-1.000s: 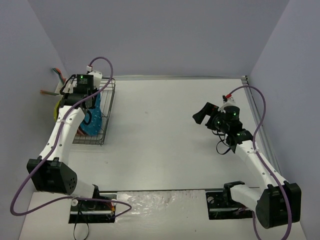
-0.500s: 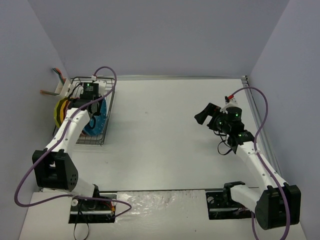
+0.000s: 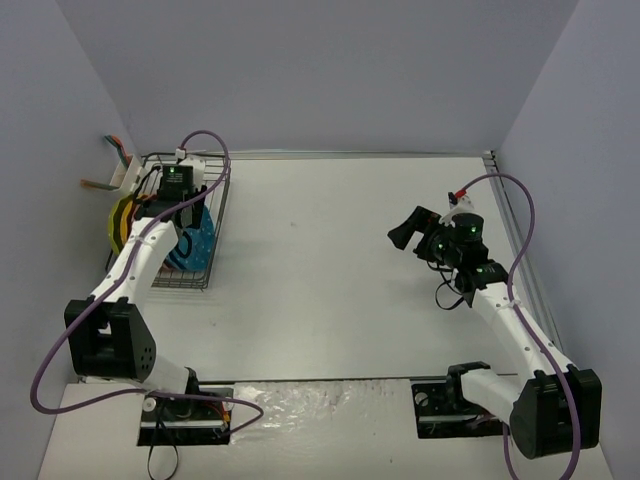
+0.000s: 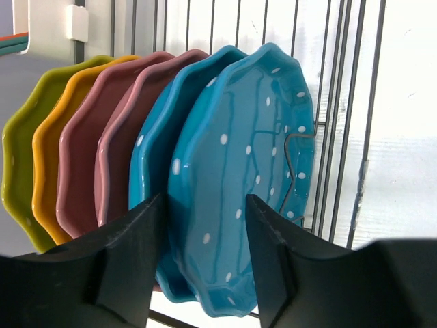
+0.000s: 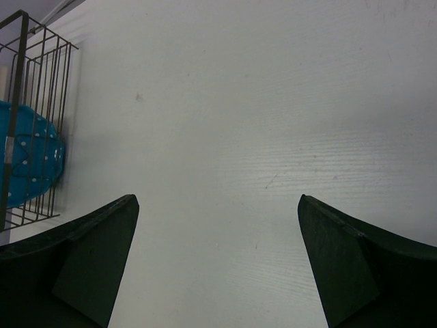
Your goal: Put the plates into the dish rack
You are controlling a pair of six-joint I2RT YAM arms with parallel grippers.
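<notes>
Several scalloped, dotted plates stand on edge in the black wire dish rack (image 4: 341,137): lime (image 4: 17,150), orange-yellow (image 4: 46,157), two pink (image 4: 102,164) and two turquoise. The front turquoise plate (image 4: 246,157) leans in the rightmost slot. My left gripper (image 4: 205,201) is open, its fingers (image 4: 136,253) standing apart on either side of that plate's near rim. From above, the left gripper (image 3: 185,215) is over the rack (image 3: 215,215) at the left wall. My right gripper (image 3: 405,228) hovers wide open over bare table at the right, with nothing between its fingertips (image 5: 217,199).
A white utensil caddy (image 3: 125,175) hangs on the rack's far left corner, close to the left wall. The rack's right end and a turquoise plate (image 5: 31,160) show at the left edge of the right wrist view. The white table (image 3: 330,260) spreads between the arms.
The left arm swung the turquoise plate down into the rack's right slot, and its jaws have widened off the plate. The right arm has barely moved.
</notes>
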